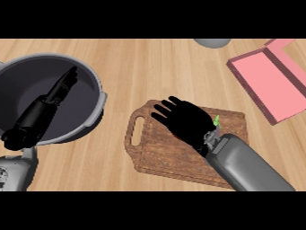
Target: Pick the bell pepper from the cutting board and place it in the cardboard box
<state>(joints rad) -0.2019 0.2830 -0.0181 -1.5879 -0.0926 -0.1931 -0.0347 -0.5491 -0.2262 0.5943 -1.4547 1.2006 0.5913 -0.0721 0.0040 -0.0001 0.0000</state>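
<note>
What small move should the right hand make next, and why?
Probably close around the bell pepper and lift it. The right hand covers it on the cutting board, only a green bit showing, and the pink box lies to the right.

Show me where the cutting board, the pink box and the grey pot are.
cutting board (156, 155): head view, bare wood near its left side.
pink box (268, 90): head view, inner floor.
grey pot (97, 85): head view, right rim.

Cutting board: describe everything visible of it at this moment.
The cutting board is a dark brown, wood-grained rectangle with rounded corners and a slot handle at its left end. It lies flat on the light wooden counter, slightly turned, right of the grey pot. The right hand covers its middle; a green stem peeks out beside it.
</note>
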